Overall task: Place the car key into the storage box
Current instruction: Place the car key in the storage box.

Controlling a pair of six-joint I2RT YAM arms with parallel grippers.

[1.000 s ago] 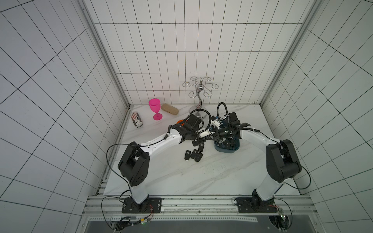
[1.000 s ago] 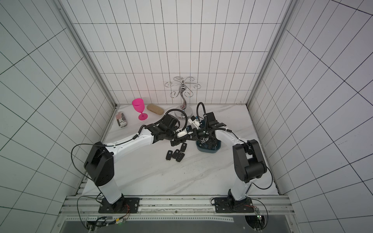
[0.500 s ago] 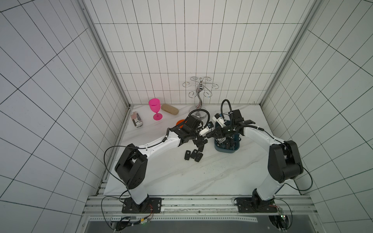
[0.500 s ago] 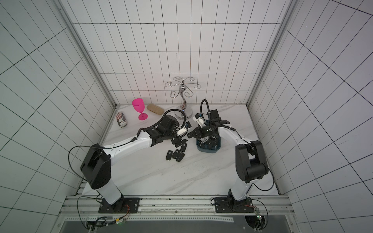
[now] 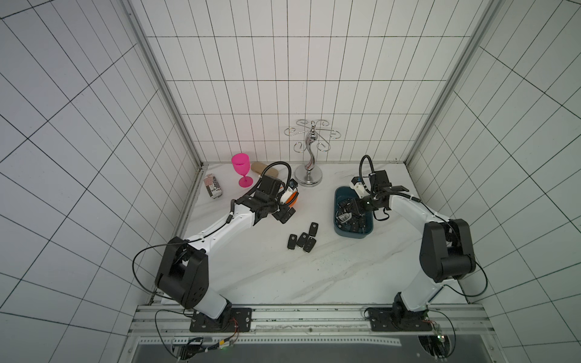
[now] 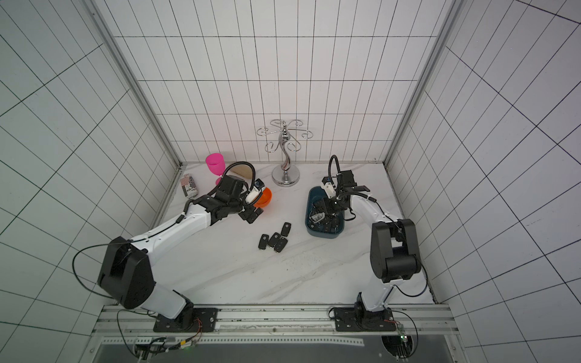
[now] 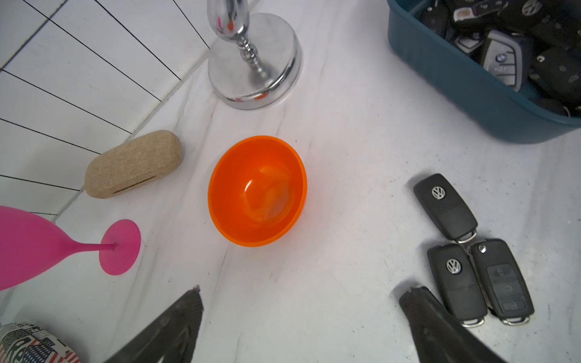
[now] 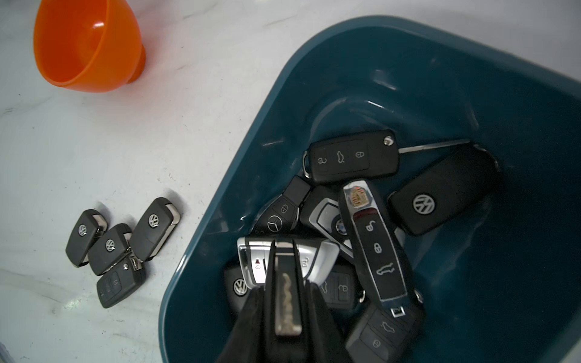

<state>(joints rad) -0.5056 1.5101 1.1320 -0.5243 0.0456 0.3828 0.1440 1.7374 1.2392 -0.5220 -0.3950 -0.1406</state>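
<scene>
Clock directions are read in a top view, with 12 o'clock at the back wall.

The white bench point(image 5: 283, 283) carries everything. The left arm reaches in from 7 o'clock and the right arm from 5 o'clock.

The storage box point(image 5: 352, 235) sits right of centre and already holds a heap of key fobs. The right gripper point(image 8: 284, 251) hangs low over that heap with its fingers closed on a car key. A thin silvery strip shows between them.

Four car keys point(image 5: 301, 242) lie loose on the bench in a tight cluster, at about 8 o'clock from the box and clear of its wall. Their long axes run roughly from 1 to 7 o'clock.

The left gripper point(image 5: 284, 215) hovers beside the orange bowl point(image 5: 294, 201), its fingers point(image 7: 434, 320) spread wide and empty. The cluster lies at about 5 o'clock from them. In the left wrist view it sits just outside one finger, not in the gap between the two.

The left arm looks the nearer and readier one for the loose keys. It would need to shift toward 5 o'clock and close across a key's narrow width. The keys are packed closely, so a neighbouring key may get nudged.
</scene>
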